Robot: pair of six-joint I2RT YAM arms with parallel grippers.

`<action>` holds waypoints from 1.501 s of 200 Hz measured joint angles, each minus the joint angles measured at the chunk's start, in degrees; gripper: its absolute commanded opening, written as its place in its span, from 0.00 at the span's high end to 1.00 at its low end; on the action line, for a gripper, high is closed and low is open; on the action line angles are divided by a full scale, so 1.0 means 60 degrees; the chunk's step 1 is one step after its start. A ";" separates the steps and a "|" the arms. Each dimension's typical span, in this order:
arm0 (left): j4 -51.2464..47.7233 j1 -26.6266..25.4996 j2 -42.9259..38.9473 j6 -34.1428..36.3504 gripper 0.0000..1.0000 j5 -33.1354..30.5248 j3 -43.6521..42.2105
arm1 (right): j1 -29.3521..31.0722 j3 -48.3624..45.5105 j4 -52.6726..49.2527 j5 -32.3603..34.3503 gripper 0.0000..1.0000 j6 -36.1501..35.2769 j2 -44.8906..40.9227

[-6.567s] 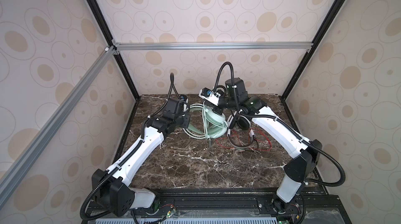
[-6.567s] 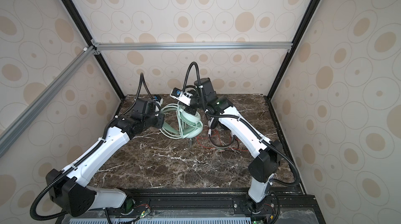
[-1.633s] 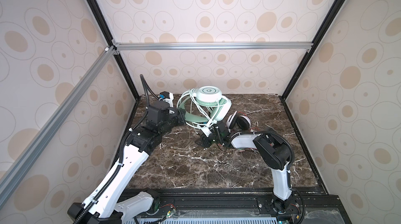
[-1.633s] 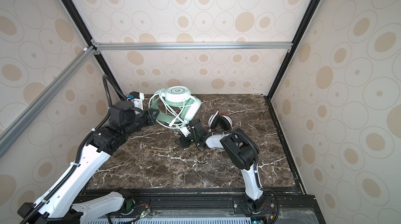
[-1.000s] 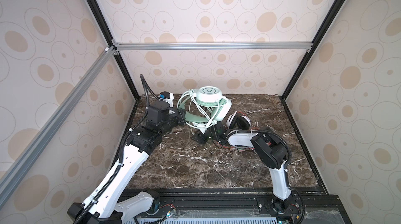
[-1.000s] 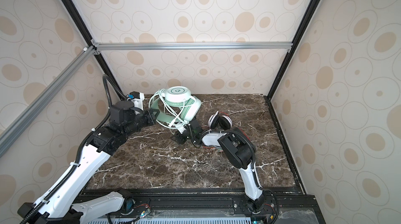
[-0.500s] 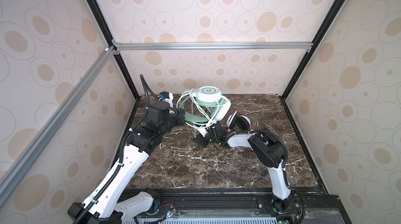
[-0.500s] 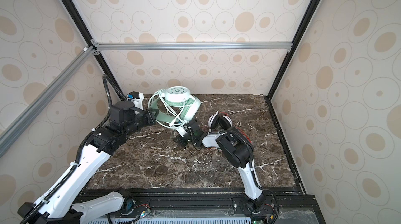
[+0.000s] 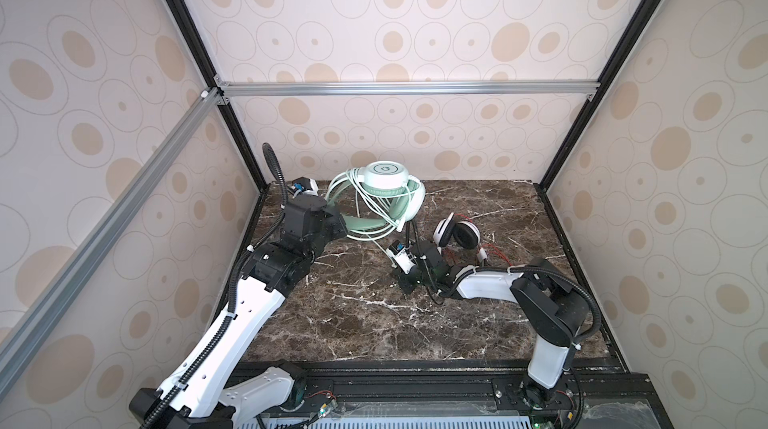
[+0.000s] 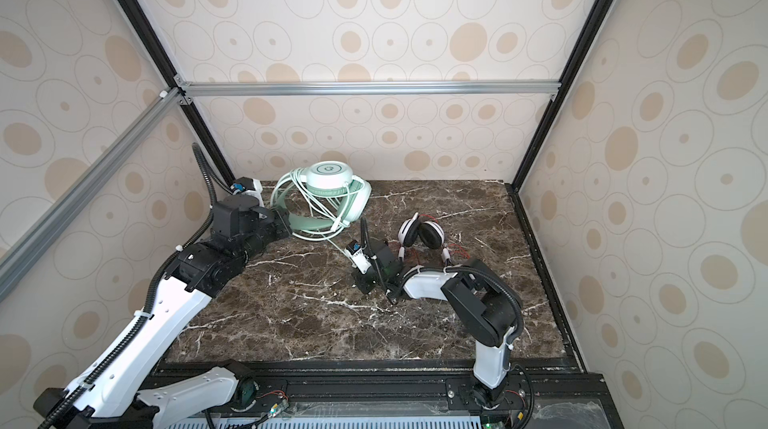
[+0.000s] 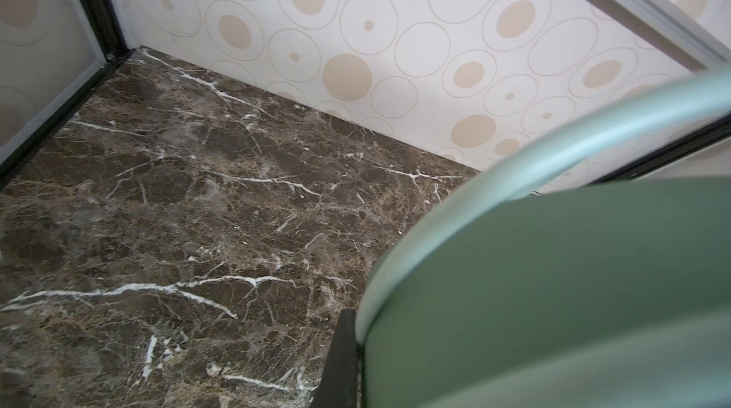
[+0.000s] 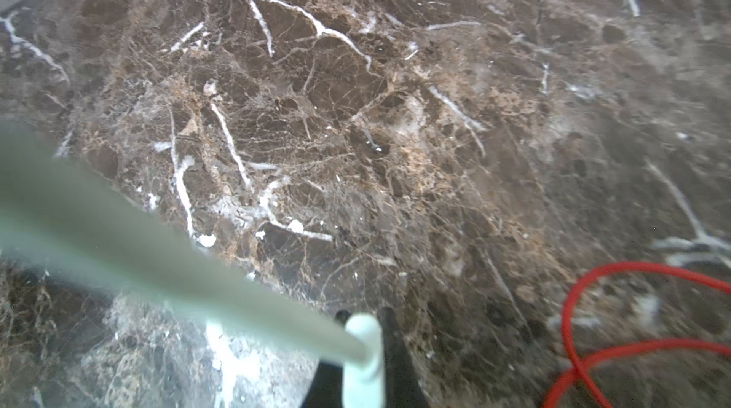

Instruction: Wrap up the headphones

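The mint-green headphones (image 9: 382,181) (image 10: 330,175) hang tilted above the back left of the marble table, with pale green cable looped around them. My left gripper (image 9: 343,225) (image 10: 286,223) is shut on their padded headband (image 11: 553,287); one black finger (image 11: 341,354) shows beside it. A strand of pale green cable (image 9: 380,246) runs down to my right gripper (image 9: 406,283) (image 10: 365,285), which sits low on the table. It is shut on the cable's plug end (image 12: 364,346). The white-and-black headphones (image 9: 455,233) (image 10: 422,233) lie to the right, their red cable (image 9: 492,254) (image 12: 573,307) loose.
The dark marble table (image 9: 353,323) is boxed in by patterned walls with black corner posts. An aluminium rail (image 9: 395,88) crosses overhead at the back. Red cable loops lie just beside my right gripper's forearm (image 9: 486,287).
My right gripper has closed on the pale green cable's plug end and come down low over the table. The left arm and the mint-green headphones have risen.
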 measured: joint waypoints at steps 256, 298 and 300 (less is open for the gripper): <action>-0.2477 0.0903 0.2827 -0.1140 1.00 -0.2776 0.1370 | 0.2787 0.0240 -0.1169 0.9468 1.00 -0.6105 -0.3428; -0.3304 0.0404 0.3836 -0.0299 1.00 -0.3442 0.2433 | 0.3002 0.1577 -0.2499 0.9683 1.00 -0.6805 -0.3417; -0.3337 0.0379 0.3898 -0.0255 1.00 -0.3486 0.2492 | 0.3002 0.1625 -0.2557 0.9686 1.00 -0.6827 -0.3417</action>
